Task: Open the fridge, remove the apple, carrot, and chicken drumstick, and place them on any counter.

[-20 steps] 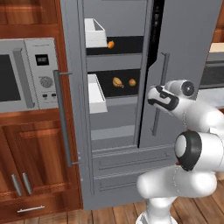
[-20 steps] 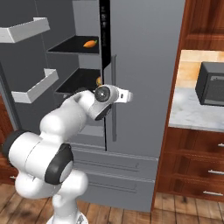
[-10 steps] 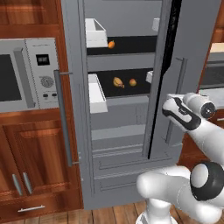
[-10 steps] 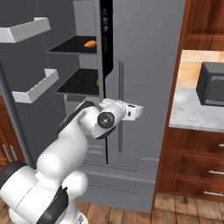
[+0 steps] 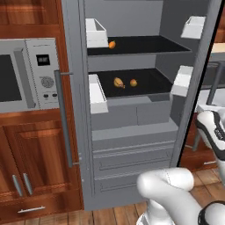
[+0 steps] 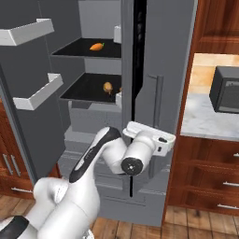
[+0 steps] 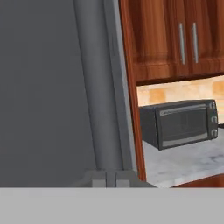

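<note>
While the fridge (image 5: 132,127) stands open across the frame's middle, the arm bends from lower left toward the right door's vertical handle (image 6: 158,112), gripper (image 7: 110,178) pinched shut at its base, and the carrot (image 6: 96,46) lies crosswise on the upper shelf.

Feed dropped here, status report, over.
End effector shut. Fridge open; carrot top shelf, drumstick and apple below. Right door near arm.
</note>
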